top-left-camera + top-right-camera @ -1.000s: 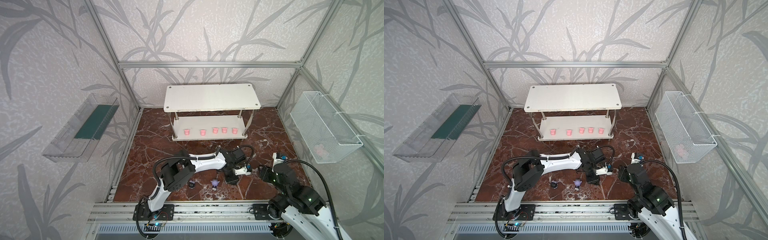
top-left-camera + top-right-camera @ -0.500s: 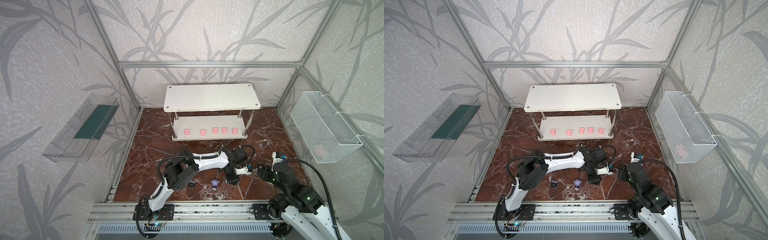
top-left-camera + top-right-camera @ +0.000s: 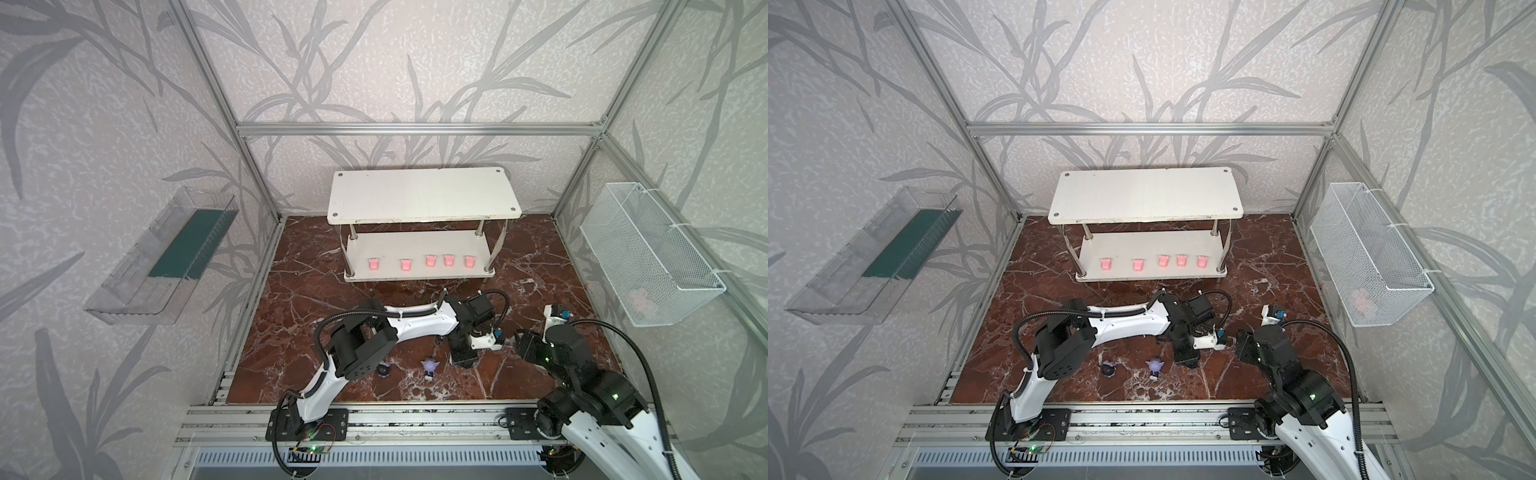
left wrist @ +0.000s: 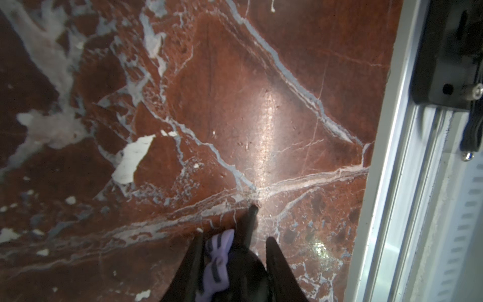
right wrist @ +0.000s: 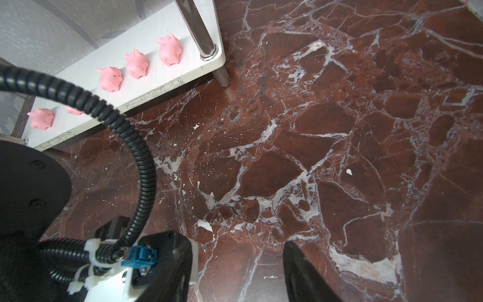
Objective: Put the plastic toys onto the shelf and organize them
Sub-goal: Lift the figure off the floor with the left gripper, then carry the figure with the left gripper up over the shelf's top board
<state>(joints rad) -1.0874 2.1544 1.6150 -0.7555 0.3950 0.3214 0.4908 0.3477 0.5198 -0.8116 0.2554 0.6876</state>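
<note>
Left wrist view is showing the left tool (image 4: pixel 234 238) clamping a black-lilac figurine (image 4: pixel 219 252); the right tool (image 5: pixel 236 252) is hanging parted and empty.

No writing, label, brand, number or sign can be read in any view. The shelf (image 3: pixel 424 195) and the pigs (image 5: pixel 136 64) show only plain surfaces, and any marking elsewhere is too small or blurred to make out.
</note>
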